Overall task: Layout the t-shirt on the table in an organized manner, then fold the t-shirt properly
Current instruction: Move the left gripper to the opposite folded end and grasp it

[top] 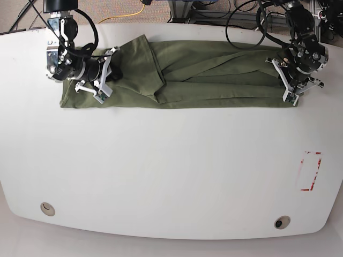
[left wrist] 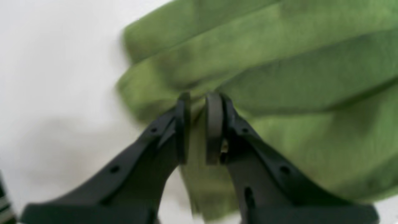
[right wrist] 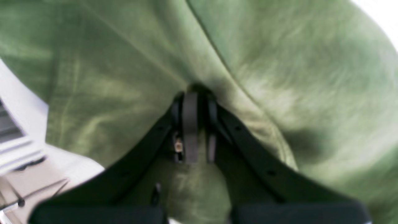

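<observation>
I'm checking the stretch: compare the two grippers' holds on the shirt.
The left gripper holds the shirt right at its end, with bare table beside it; the right gripper bites further in, cloth all around. The left jaws show a sliver of cloth between them; the right jaws sit nearly together. Both are shut on the shirt.

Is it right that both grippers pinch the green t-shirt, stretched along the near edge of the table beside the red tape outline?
Not quite. The left gripper and right gripper do pinch the t-shirt, but the base view shows it stretched along the far side of the table, well away from the red tape outline.
</observation>
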You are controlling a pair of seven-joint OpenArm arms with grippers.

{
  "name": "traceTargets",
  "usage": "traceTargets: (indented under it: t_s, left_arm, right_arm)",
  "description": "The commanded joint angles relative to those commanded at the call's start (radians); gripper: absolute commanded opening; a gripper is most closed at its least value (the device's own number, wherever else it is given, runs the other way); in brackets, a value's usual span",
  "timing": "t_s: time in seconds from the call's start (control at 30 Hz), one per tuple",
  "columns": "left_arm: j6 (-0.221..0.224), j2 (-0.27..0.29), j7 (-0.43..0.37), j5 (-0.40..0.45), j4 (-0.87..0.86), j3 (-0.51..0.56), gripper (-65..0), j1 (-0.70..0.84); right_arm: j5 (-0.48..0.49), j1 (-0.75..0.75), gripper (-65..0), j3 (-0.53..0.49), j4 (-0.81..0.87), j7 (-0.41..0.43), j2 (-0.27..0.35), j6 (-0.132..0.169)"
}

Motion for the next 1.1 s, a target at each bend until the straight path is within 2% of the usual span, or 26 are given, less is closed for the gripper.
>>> traceTargets:
  t_s: [0.2,0.37,0.7,0.9,1.0,1.1]
  left_arm:
    - [0.000,-0.026,-0.006,0.000,-0.110,0.006,-58.6,-0.078]
    - [0.000,-0.025,-0.054,0.002,-0.172,0.008,-58.6,-0.132]
    - [0.000,-0.026,-0.054,0.002,-0.181,0.008,-58.6,-0.178]
    - [0.000,-0.026,-0.041,0.002,-0.040,0.005,-58.5,-0.170]
    - [0.000,-0.026,-0.003,0.000,0.035,0.003,-56.0,-0.161]
    - [0.000,-0.026,0.040,0.000,0.089,-0.003,-50.7,-0.161]
  right_arm:
    - [-0.060,0.052,-60.9,-0.005,-0.083,0.061,0.005,0.000]
    - [-0.080,0.084,-60.9,-0.005,-0.109,0.063,0.005,0.000]
    - [-0.078,0.084,-60.9,-0.005,-0.104,0.063,0.000,0.000]
    - [-0.078,0.084,-60.9,-0.005,-0.095,0.063,-0.003,0.000]
    - [-0.077,0.081,-60.9,-0.005,-0.089,0.061,-0.003,0.000]
    - [-0.077,0.081,-60.9,-0.005,-0.089,0.061,-0.003,0.000]
